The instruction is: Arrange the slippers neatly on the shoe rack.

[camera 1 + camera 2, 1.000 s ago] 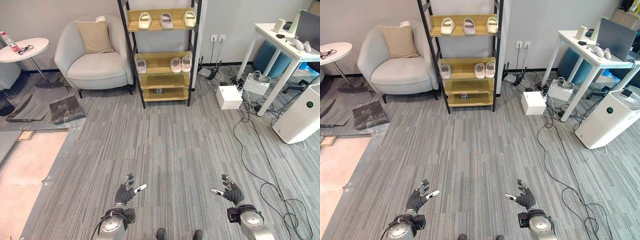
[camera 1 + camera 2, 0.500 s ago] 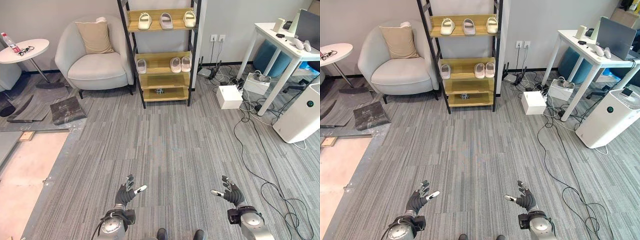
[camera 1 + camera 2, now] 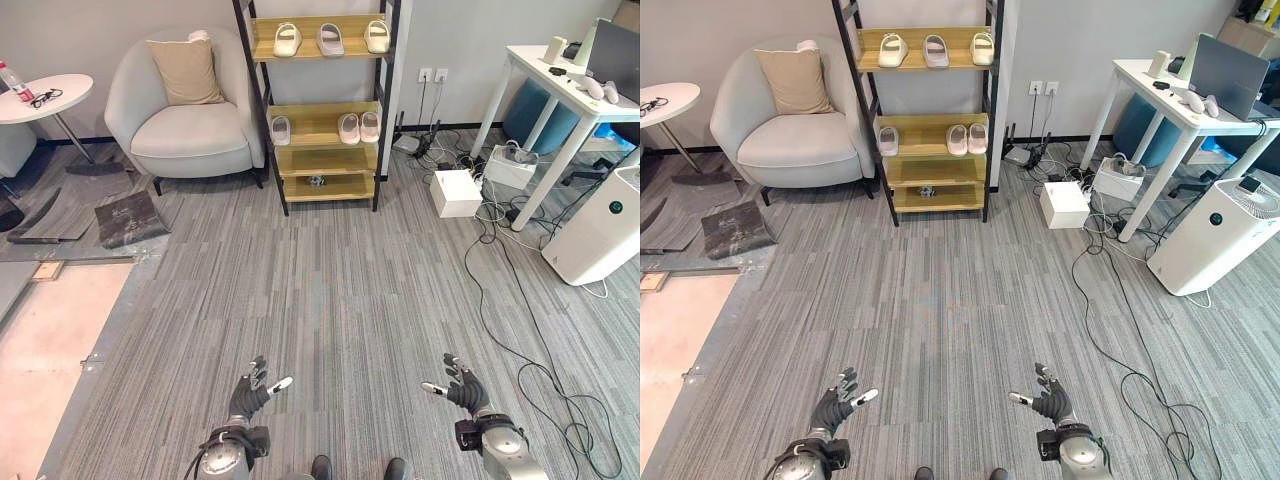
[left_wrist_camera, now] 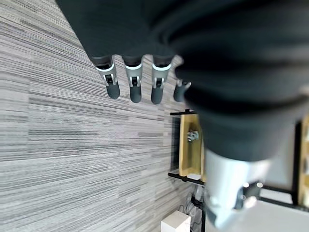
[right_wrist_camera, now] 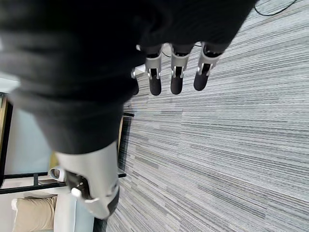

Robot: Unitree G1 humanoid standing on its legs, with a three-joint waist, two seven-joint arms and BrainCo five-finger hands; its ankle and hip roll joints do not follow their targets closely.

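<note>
At 12 o'clock, far off, I see 6 slippers [image 3: 348, 128] unevenly spaced on the shoe rack [image 3: 318, 163]. My left hand [image 3: 252, 389] and right hand [image 3: 460, 385] hover open, empty. Cables [image 3: 505, 300] at 2 o'clock could trip my approach.

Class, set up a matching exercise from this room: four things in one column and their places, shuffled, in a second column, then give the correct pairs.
Things:
1. beige cushion
2. three slippers
3. white box
4. air purifier

Places:
A. top shelf of the shoe rack
B. on the carpet under the white desk
C. on the armchair
D. far right, beside the cables

Pairs: 1-C, 2-A, 3-B, 4-D
</note>
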